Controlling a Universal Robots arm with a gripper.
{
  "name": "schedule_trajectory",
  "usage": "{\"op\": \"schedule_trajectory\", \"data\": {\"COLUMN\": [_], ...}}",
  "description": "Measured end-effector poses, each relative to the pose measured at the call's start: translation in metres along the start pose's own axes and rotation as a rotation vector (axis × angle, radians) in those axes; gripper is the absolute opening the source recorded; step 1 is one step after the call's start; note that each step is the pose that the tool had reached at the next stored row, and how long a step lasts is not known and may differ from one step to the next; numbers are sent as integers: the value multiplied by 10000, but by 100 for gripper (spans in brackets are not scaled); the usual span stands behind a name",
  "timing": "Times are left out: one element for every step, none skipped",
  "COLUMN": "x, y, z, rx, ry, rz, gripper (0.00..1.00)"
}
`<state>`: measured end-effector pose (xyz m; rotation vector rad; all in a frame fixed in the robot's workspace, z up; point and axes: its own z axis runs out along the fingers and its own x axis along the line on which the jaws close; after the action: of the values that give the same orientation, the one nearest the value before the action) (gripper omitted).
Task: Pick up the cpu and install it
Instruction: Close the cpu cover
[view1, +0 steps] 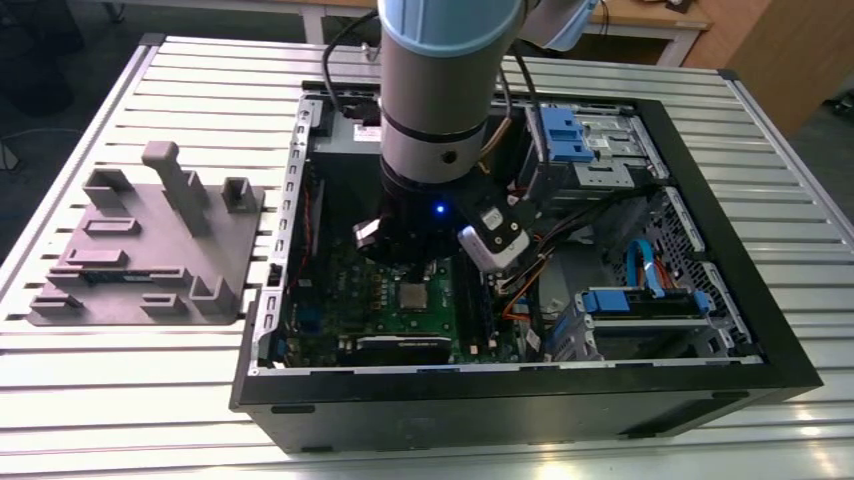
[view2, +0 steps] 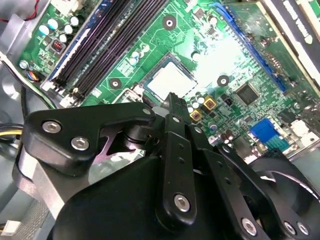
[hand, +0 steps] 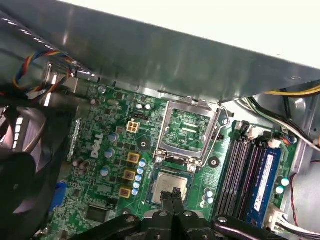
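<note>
Fixture block (view1: 140, 250): grey, on the slatted table (view1: 80, 400), left of the exterior view.
Computer case (view1: 534, 400): open, centre to right of that view.
Motherboard (view1: 327, 320): green, inside the case.
Cpu (view1: 414, 295): lies flat in its socket on the board, lower centre of the exterior view; also seen in both wrist views (view2: 170, 82) (hand: 169, 186).
Socket lid (hand: 189, 130): swung open, just above the chip in the first wrist view.
Gripper (hand: 175, 196): directly over the chip, fingers pressed together, holding nothing.

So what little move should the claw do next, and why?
Probably lift the claw straight up a little. The small square silver-topped chip already seems to lie flat in its socket on the green circuit board, the claw's tips look shut just above it, and the metal socket frame stands open.
</note>
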<state>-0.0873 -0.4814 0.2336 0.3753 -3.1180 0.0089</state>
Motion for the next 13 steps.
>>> {"op": "schedule_trajectory", "data": {"x": [-11, -25, -43, -61, -79, -100, -121, -139, -153, -160, -164, -164, -164], "y": [2, 8, 18, 27, 35, 44, 54, 66, 77, 86, 91, 91, 91], "z": [0, 1, 3, 4, 5, 7, 9, 12, 14, 17, 19, 22, 23], "rx": [1, 1, 1, 2, 2, 2, 1, 1, 1, 1, -1, -27, -131], "ry": [1, 1, 1, 2, 2, 1, 1, 1, 1, 1, 1, -6, -31], "rz": [0, -1, 0, 0, 1, 1, 0, 0, 0, -1, -16, -61, -127], "gripper": [10, 10, 10, 10, 10, 10, 10, 10, 10, 10, 10, 10, 10]}}
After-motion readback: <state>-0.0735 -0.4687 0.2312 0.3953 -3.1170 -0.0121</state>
